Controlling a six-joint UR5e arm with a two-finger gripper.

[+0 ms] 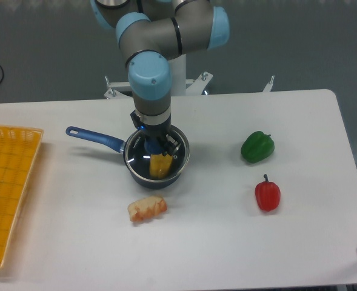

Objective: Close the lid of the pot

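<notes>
- Six things lie on the table (226, 242) around our arm, and we take them from left to right.
- At the far left edge we see a yellow basket (8, 182), well apart from the job.
- Next comes the pot (136, 173), its blue handle (93, 137) running out to the left and far side. Something yellow (160, 165) sits inside it.
- Over the pot we have the lid (177, 159), its metal rim lining up closely with the pot's rim. We cannot tell whether it is seated or a touch above.
- Our gripper (156, 144) points straight down over the lid's middle, fingers narrowly set, and we judge it closed on the knob, whose blue side shows beneath it.
- We judge the lid to be glass: stiff, smooth, breakable and fairly light. The knob is the only sound place to hold it, since the rim would be thin and slippery.
- We would set it down gently and level, so the rim does not catch on the pot's edge or knock the glass.
- Just near of the pot lies a piece of bread (147, 208).
- To the right sits a green pepper (257, 147), and nearer, a red pepper (267, 194).
</notes>
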